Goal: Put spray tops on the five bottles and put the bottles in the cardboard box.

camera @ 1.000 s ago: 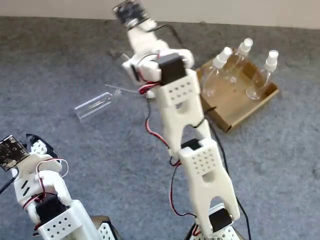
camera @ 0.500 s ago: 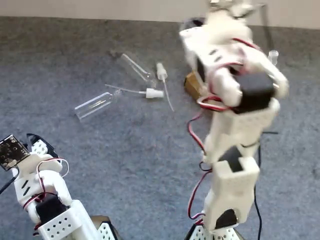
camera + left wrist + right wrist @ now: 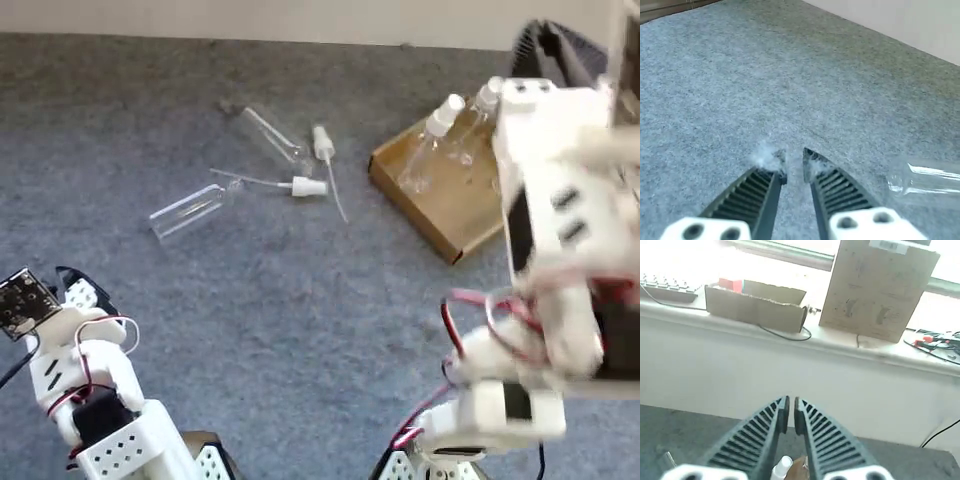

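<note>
Two clear uncapped bottles lie on the grey carpet: one bottle (image 3: 190,212) at the left, the other bottle (image 3: 272,135) farther back. Beside them lie two white spray tops (image 3: 308,186) (image 3: 323,143) with long tubes. The cardboard box (image 3: 455,215) at the right holds capped bottles (image 3: 435,140), partly hidden by the right arm. My left gripper (image 3: 70,285) (image 3: 792,165) rests low at the near left, shut but for a slit and empty, with a bottle (image 3: 925,177) off to its side. My right gripper (image 3: 790,412) is raised, shut and empty, facing the wall; one spray top (image 3: 781,467) peeks below it.
The right arm (image 3: 560,260) towers over the box's right side. A white wall (image 3: 790,360) with a cluttered sill stands behind the table. Bare carpet (image 3: 300,300) lies between the two arms.
The right arm has swung from above the loose bottles and tops across to the right, over the box, and lifted. The left arm has stayed put.
</note>
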Robot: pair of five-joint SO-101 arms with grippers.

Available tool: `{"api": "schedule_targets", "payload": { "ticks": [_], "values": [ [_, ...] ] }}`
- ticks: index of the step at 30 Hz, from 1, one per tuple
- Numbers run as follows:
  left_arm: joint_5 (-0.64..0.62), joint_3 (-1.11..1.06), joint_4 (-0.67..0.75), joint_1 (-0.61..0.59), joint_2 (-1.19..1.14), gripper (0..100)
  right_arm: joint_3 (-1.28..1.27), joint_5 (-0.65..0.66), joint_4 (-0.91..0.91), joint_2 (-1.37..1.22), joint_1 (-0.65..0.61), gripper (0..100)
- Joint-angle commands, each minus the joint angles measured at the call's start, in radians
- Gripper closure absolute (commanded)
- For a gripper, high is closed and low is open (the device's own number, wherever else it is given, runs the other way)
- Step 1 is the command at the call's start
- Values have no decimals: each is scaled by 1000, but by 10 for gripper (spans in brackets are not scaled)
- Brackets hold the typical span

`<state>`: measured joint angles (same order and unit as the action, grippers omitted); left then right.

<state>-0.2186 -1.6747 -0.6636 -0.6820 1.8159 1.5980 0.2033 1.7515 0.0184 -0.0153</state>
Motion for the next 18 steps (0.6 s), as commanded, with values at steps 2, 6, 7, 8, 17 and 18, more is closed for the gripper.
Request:
{"api": "schedule_targets", "payload": {
  "ticks": [2,6,7,8,17,18],
  "values": [
    [150,-19,-28,81,4,989,-255,-12,19,217,19,978],
    [358,-18,-46,180,7,989,-466,-12,18,404,15,978],
    [410,-18,-46,200,7,989,-518,-12,18,447,15,978],
    [468,-19,-44,216,7,989,-576,-12,18,492,15,978],
    [833,84,-144,245,2,921,-1267,-12,-47,829,12,975],
    [838,122,-190,246,2,904,-1348,-12,-68,865,12,975]
  ]
}}
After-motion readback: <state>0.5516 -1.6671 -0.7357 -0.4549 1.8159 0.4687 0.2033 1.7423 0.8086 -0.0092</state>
